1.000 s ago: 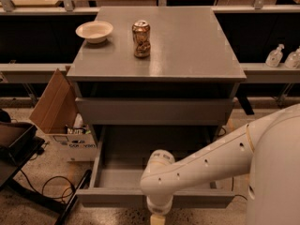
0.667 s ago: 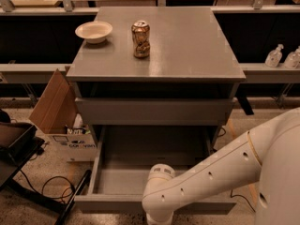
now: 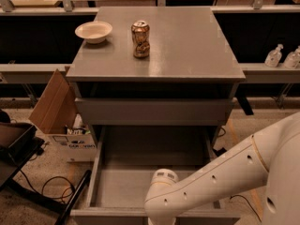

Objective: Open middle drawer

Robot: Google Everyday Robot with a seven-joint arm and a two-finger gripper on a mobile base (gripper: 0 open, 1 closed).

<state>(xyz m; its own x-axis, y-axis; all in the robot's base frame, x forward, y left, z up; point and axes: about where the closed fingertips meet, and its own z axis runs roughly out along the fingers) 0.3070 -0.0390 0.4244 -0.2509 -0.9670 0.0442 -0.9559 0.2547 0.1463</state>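
The middle drawer (image 3: 126,191) is pulled far out at the bottom of the grey cabinet (image 3: 187,46). Its shallow grey tray is empty and its front panel (image 3: 108,217) lies along the lower edge of the view. Above it, another alike grey drawer front (image 3: 154,111) sits nearly flush. My white arm (image 3: 215,182) reaches in from the right, and its wrist (image 3: 161,200) hangs over the front of the open drawer. The gripper is below the wrist, past the lower edge of the view, so it is hidden.
A crushed can (image 3: 140,39) and a white bowl (image 3: 93,31) stand on the cabinet top. An open cardboard box (image 3: 61,121) sits on the floor to the left, with a black chair base (image 3: 28,172) and cables near it. Bottles (image 3: 274,55) stand on a shelf to the right.
The drawer has slid further out toward the camera. My wrist has moved with it toward the lower edge, and the gripper has dropped out of view.
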